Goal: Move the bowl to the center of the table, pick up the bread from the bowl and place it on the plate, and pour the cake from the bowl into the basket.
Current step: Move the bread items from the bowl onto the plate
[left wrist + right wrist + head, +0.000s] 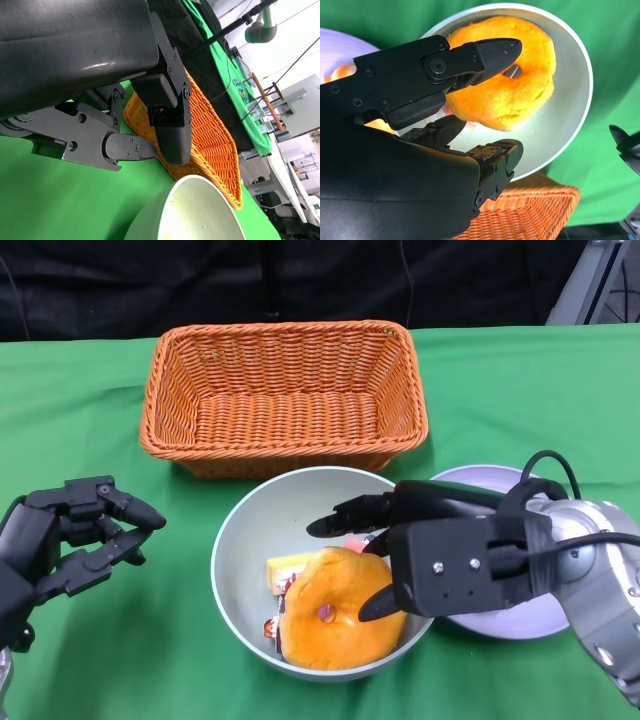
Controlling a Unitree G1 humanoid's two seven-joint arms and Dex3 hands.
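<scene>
The bowl (315, 570) sits mid-table, just in front of the empty basket (283, 395) — that step looks done. The bread (340, 608), a ring-shaped piece, is in the bowl on top of the wrapped cake (285, 573). The right hand (400, 550) reaches over it, fingers apart, nothing gripped yet. The plate (520, 615) beside it waits. The left hand (75, 535) hovers loosely open left of the bowl — bread and pouring remain.
</scene>
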